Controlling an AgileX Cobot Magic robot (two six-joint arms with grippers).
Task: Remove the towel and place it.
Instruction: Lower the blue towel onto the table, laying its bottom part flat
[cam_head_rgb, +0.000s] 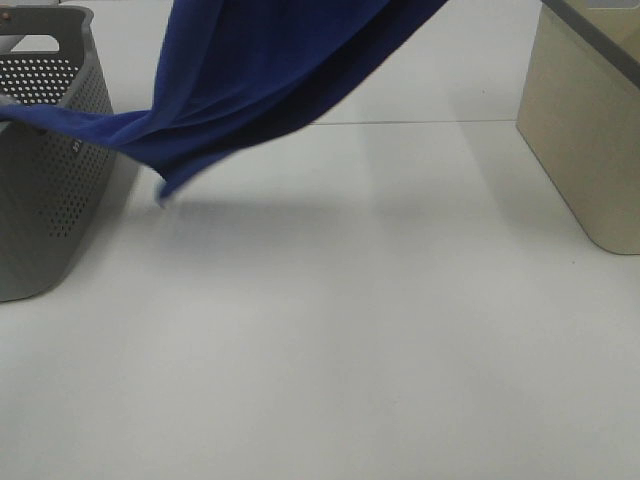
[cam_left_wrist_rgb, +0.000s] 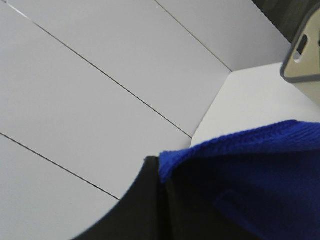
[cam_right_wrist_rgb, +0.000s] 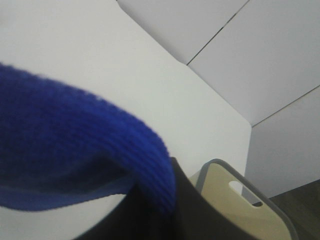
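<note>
The royal-blue towel hangs in the air above the white table, stretched from the top edge of the exterior high view down and left across the grey perforated basket. One loose corner with a pale tag droops beside the basket. Neither gripper shows in the exterior high view. In the left wrist view the towel lies bunched against the dark finger of my left gripper. In the right wrist view the towel wraps over the dark finger of my right gripper. Both look shut on the cloth.
A beige bin with a grey rim stands at the right edge of the table; it also shows in the left wrist view and the right wrist view. The white table spreads between basket and bin.
</note>
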